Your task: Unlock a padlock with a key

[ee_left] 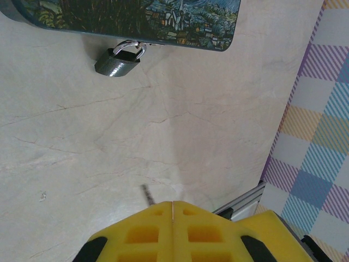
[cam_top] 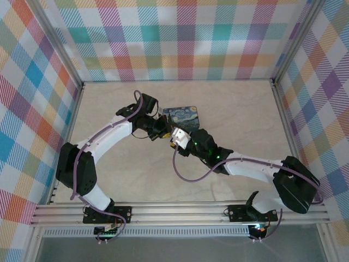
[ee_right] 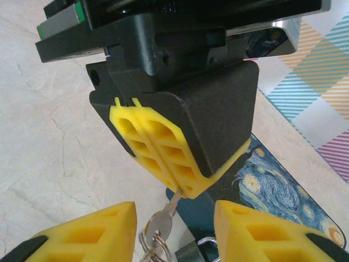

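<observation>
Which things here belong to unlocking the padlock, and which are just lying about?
For the job: padlock; key; left gripper, jaws shut on the key.
Lying about: blue painted box; table.

The key [ee_right: 163,217] in the left gripper [ee_right: 184,191]

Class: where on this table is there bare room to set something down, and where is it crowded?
Free: marble between the box and the back wall, and from the box to the right wall. Crowded: near the padlock, where the left pincer, shut on the key, meets the open right pincer.
</observation>
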`<act>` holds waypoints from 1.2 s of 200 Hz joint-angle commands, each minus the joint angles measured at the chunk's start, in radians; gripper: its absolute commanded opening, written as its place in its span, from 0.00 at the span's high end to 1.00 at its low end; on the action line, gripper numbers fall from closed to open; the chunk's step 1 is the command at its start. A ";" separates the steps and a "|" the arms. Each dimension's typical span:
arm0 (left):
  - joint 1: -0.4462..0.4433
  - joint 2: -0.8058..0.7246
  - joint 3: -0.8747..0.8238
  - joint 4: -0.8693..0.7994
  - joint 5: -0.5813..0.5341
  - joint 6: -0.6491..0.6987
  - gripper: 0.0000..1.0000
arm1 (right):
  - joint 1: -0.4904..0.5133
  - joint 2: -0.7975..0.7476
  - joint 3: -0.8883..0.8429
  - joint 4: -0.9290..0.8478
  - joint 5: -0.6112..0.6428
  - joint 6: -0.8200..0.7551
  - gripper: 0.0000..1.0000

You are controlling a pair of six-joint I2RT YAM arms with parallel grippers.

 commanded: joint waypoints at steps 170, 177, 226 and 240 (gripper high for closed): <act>-0.012 -0.074 -0.031 0.066 -0.030 -0.092 1.00 | 0.002 -0.005 -0.040 0.122 0.061 0.010 0.65; -0.012 -0.074 -0.033 0.068 -0.032 -0.093 1.00 | 0.002 -0.005 -0.037 0.122 0.061 0.011 0.65; -0.013 -0.081 -0.035 0.079 -0.024 -0.103 1.00 | 0.002 0.013 -0.023 0.120 0.052 0.007 0.73; -0.013 -0.084 -0.036 0.078 -0.022 -0.104 1.00 | 0.001 0.022 -0.022 0.127 0.055 0.009 0.74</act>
